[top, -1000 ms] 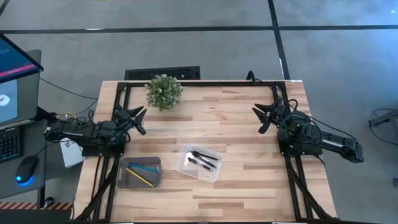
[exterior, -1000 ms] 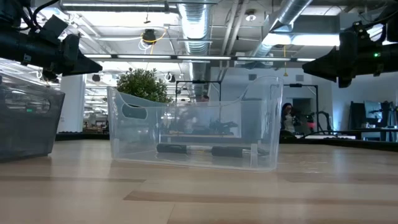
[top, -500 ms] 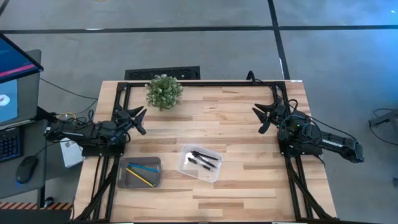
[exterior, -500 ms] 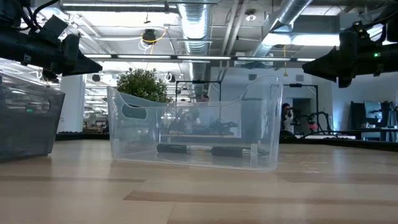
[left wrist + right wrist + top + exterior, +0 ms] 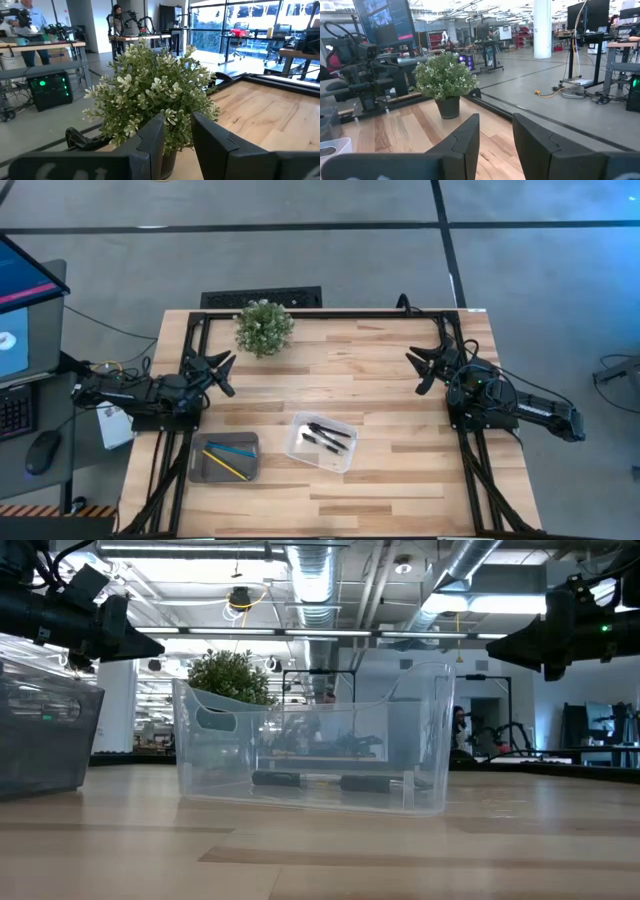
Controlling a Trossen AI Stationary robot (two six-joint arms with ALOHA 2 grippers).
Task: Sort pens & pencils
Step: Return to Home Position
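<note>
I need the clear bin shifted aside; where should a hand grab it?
Pinch the clear bin by its thin upright wall at a short end, coming straight down from above: its top is open, the rim stands free, and the pens lie low inside.

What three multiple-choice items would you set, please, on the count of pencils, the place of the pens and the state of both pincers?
1. How many pencils lie in the dark bin?
A. one
B. two
C. four

2. Where do the black pens lie?
A. in the dark bin
B. in the clear bin
C. outside both bins

3. How do the left pincer and the right pincer stand?
A. both open and empty
B. both shut on pens
C. one shut on a pencil

Answers:
1 B: the high view shows one yellow and one blue pencil there.
2 B: all the pens show inside its clear walls.
3 A: both wrist views show a gap between the fingers with nothing in it.
</note>
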